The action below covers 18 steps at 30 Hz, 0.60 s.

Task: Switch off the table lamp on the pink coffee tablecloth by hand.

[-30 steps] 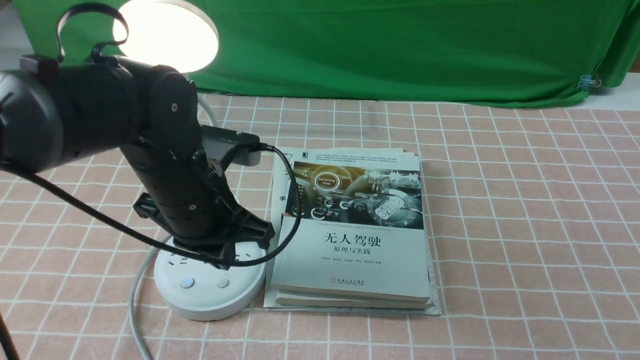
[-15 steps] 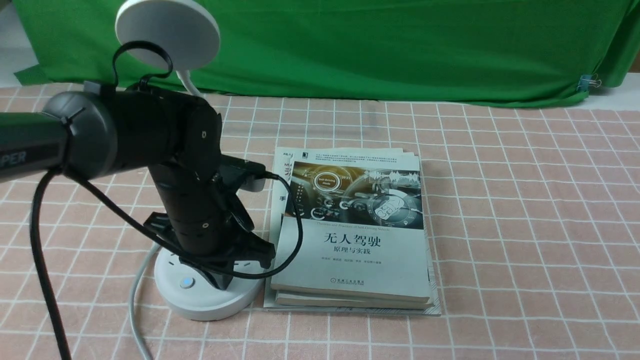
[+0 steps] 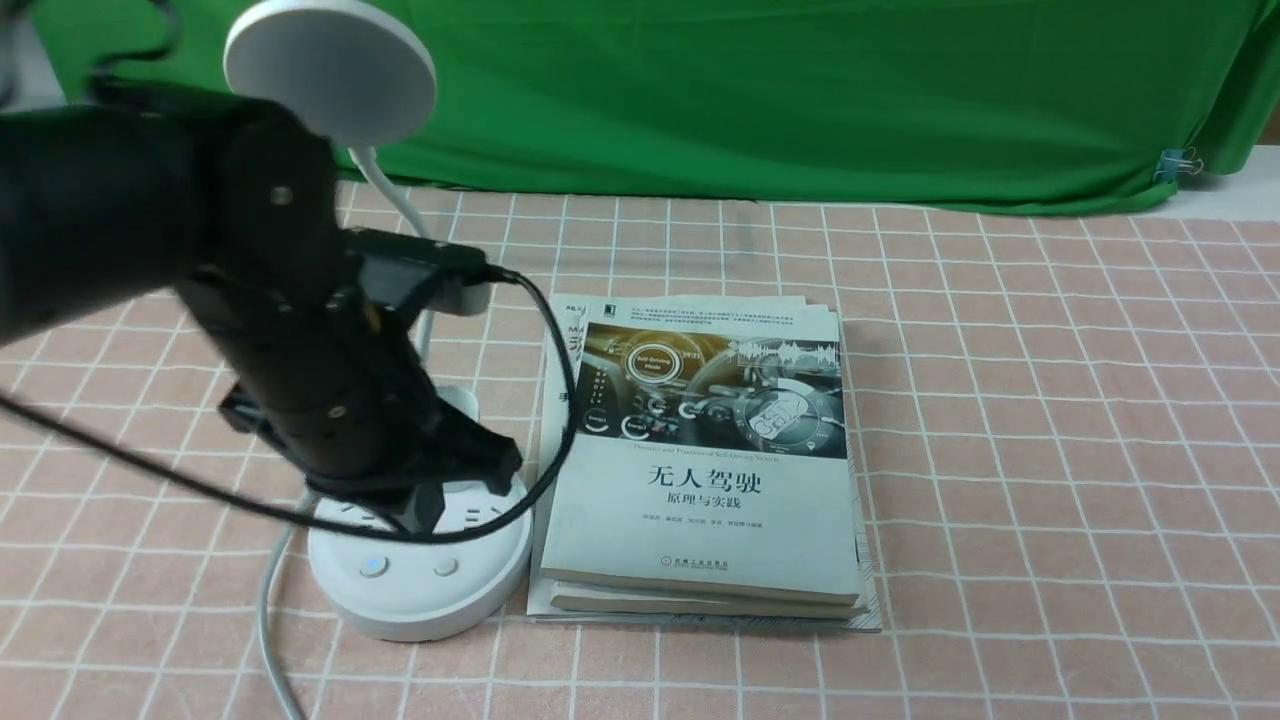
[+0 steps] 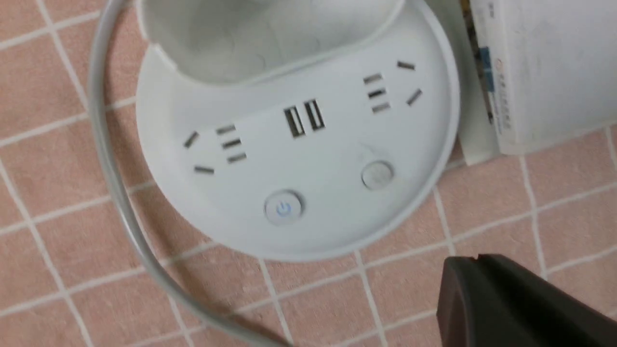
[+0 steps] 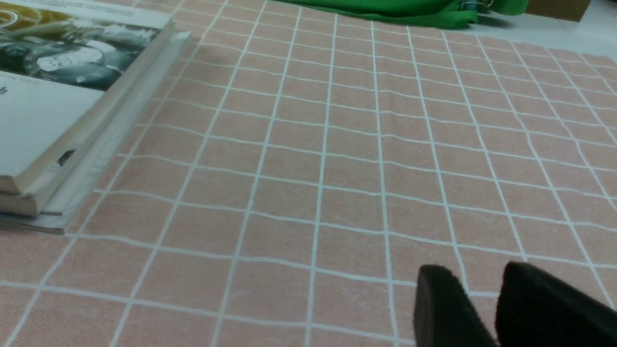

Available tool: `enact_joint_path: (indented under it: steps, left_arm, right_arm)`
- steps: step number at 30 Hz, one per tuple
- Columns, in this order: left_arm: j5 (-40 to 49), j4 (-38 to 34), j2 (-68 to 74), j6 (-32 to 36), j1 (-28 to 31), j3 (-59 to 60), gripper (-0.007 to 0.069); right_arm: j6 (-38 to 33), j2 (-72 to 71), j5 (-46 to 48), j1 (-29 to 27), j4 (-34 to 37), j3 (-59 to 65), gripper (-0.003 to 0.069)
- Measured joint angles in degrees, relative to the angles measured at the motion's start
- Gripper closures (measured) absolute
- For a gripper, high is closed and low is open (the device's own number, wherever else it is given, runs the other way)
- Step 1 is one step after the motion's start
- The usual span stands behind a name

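Standing toward the bench's (image 3: 1240, 195) front-left corner on the salmon-pink white-gridded tablecloth (image 3: 1000, 400), the white plastic disc-headed table lamp (image 3: 330, 65) is seen unlit; black left gripper (image 3: 440, 490) held over its base (image 3: 420, 595), opening indiscernible.

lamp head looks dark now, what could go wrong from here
The left gripper hangs right over the lamp base; a dip onto the buttons could switch the light on.
Its black cable loops beside the lamp neck and over the book edge; it might snag either when the arm moves.

Books (image 3: 700, 520) right of table lamp (image 3: 420, 590), maybe touching, on tablecloth (image 3: 1050, 450).
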Motion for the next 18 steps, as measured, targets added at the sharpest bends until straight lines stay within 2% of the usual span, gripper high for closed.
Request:
enact_joint_path:
  steps: [3, 12, 18]
  left_arm:
    - [-1.44, -0.89, -5.66, -0.26, 0.00, 4.64, 0.0628]
    - [-25.36, -4.49, -37.76, -0.37, 0.00, 29.75, 0.0628]
    - [-28.67, -4.77, -52.27, -0.37, 0.00, 39.35, 0.0628]
  right_arm:
    - [0.00, 0.00, 0.00, 0.00, 0.00, 0.00, 0.0417]
    - [0.00, 0.00, 0.00, 0.00, 0.00, 0.00, 0.0417]
    - [0.00, 0.00, 0.00, 0.00, 0.00, 0.00, 0.0417]
